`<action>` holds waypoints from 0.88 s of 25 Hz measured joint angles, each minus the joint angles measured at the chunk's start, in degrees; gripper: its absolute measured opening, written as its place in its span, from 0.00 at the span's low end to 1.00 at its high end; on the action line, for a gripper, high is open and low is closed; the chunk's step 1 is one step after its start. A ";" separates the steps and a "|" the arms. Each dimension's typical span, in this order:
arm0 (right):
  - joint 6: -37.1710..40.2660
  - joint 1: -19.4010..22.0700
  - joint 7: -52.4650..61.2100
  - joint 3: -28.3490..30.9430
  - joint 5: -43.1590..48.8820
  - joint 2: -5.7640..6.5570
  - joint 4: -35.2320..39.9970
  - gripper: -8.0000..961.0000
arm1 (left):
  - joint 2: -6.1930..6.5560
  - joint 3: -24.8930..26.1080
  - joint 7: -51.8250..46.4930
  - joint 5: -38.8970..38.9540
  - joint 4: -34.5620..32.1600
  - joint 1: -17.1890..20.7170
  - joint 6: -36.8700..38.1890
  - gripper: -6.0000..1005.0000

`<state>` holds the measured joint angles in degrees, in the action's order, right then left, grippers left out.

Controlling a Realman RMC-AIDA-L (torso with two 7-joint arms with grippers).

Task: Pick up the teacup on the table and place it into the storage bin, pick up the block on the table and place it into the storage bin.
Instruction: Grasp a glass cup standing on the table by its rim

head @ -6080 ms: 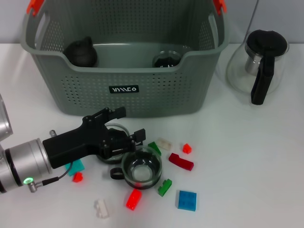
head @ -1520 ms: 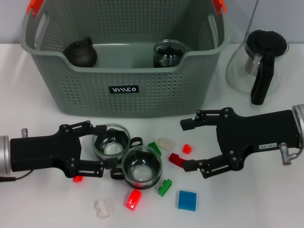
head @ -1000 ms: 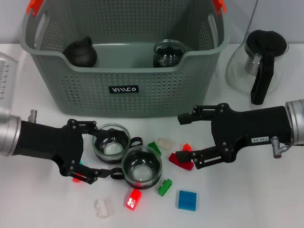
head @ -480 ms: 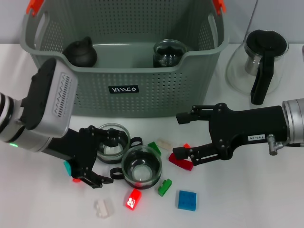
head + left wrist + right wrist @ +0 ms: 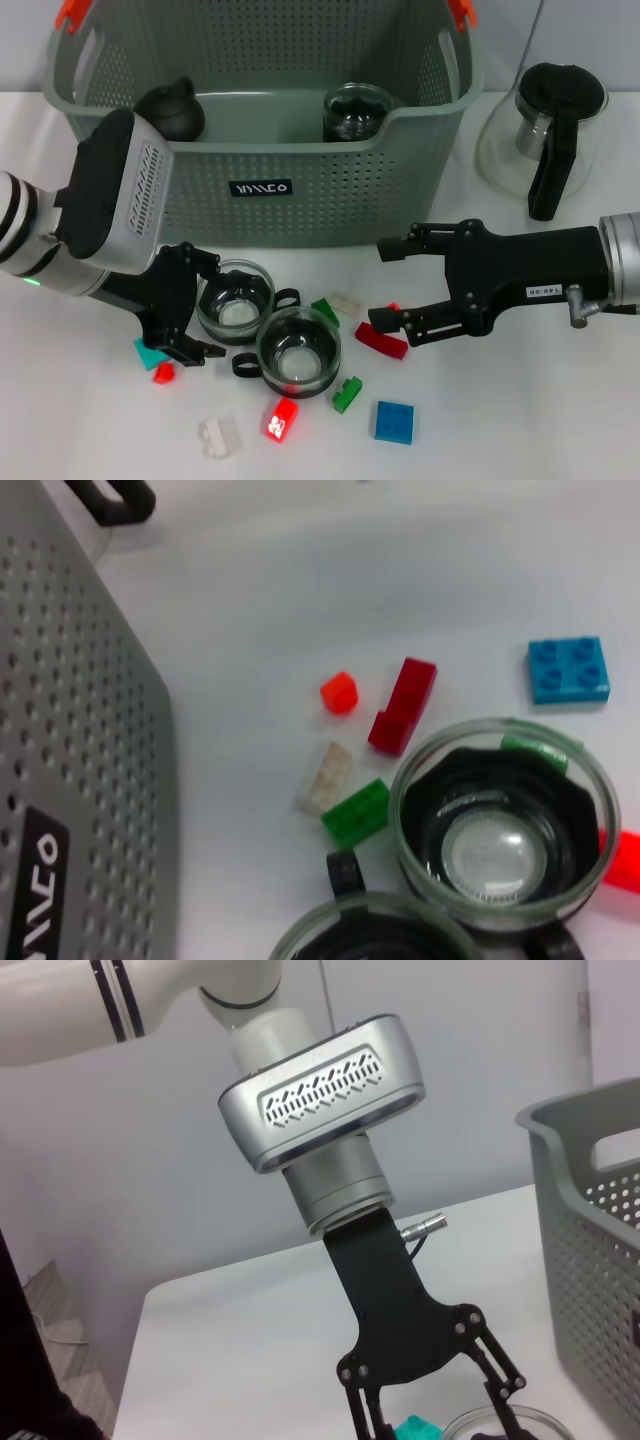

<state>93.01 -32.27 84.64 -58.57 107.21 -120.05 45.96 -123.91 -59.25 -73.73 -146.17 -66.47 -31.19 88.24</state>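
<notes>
Two glass teacups stand in front of the storage bin [image 5: 300, 200]: one [image 5: 235, 300] nearer the bin, one [image 5: 297, 352] nearer me. My left gripper [image 5: 198, 306] is open on the left side of the nearer-bin teacup, with its fingers spread beside the glass. My right gripper [image 5: 385, 287] is open above the table right of the cups, and its lower finger is just over a dark red block [image 5: 380, 340]. The left wrist view shows a teacup [image 5: 505, 830], the dark red block [image 5: 403, 705] and the bin wall [image 5: 80, 780].
Loose blocks lie around the cups: green [image 5: 347, 393], blue [image 5: 394, 420], red [image 5: 282, 418], white [image 5: 213, 437], teal [image 5: 150, 352]. The bin holds a dark teapot [image 5: 170, 110] and a glass cup [image 5: 355, 110]. A glass carafe [image 5: 545, 130] stands at the right.
My left gripper has come down and now stands level with the nearer-bin teacup. The right gripper has come down into view and opened. Cups and blocks on the table have not moved.
</notes>
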 joint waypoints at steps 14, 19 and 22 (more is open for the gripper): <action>-0.04 0.02 0.09 1.88 0.01 0.00 -0.70 0.96 | -0.33 -7.51 -2.57 -3.98 0.09 -0.45 -4.10 0.80; 0.09 0.12 0.09 2.69 0.01 0.03 -1.10 0.96 | -0.23 -9.70 -4.47 -5.31 -0.06 -1.02 -4.43 0.79; 0.16 0.14 0.09 2.97 0.01 0.08 -1.21 0.96 | -0.23 -10.33 -5.61 -6.25 -0.06 -1.55 -4.21 0.78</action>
<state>93.17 -32.14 84.73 -55.60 107.22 -119.97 44.75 -124.14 -69.58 -79.33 -152.42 -66.54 -32.74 84.03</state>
